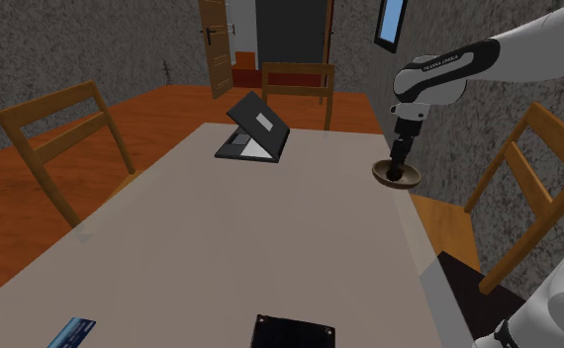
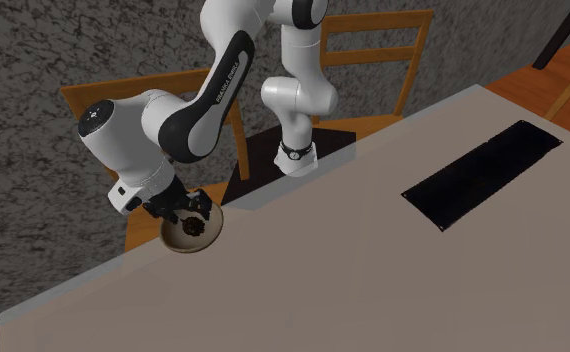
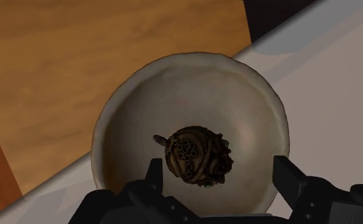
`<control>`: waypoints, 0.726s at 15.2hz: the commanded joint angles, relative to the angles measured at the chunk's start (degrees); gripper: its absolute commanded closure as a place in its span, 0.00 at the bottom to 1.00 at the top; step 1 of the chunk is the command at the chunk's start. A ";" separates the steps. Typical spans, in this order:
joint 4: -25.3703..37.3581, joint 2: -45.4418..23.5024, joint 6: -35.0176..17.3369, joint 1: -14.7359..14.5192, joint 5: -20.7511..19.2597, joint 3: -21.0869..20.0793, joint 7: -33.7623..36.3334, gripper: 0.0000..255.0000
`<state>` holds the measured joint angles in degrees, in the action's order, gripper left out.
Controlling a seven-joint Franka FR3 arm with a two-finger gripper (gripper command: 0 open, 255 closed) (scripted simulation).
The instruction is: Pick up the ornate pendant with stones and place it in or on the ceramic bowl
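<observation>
The gripper [image 3: 217, 172] hangs just above the bowl [image 3: 174, 67], its two black fingers [image 3: 153, 173] spread wide and touching nothing. Between them, down in the bottom of the pale, beige-rimmed bowl, lies the pendant [image 3: 195, 154]: a dark brown, rounded piece of scrolled metalwork with a cluster of small dark stones on its face. It rests on the bowl's floor, clear of both fingers.

In the shoulder view the bowl sits at the table's [image 1: 221, 227] far right edge, toward 4 o'clock from the half-open black laptop [image 1: 255, 133]. A blue card [image 1: 70, 333] lies at the table's 7 o'clock corner; its print is too small to read. Pale lettering [image 2: 228, 75] on a black strip runs along the white arm's forearm, too fine to make out for sure.
</observation>
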<state>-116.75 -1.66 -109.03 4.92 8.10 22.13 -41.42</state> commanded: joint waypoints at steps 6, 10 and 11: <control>3.37 0.45 3.79 0.19 -0.40 0.20 0.26 0.00; 6.65 0.59 7.20 0.38 -0.62 0.38 0.39 0.00; 6.66 0.58 7.20 0.38 -0.61 0.38 0.39 0.00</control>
<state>-110.41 -0.99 -102.11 5.26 7.48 22.47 -40.98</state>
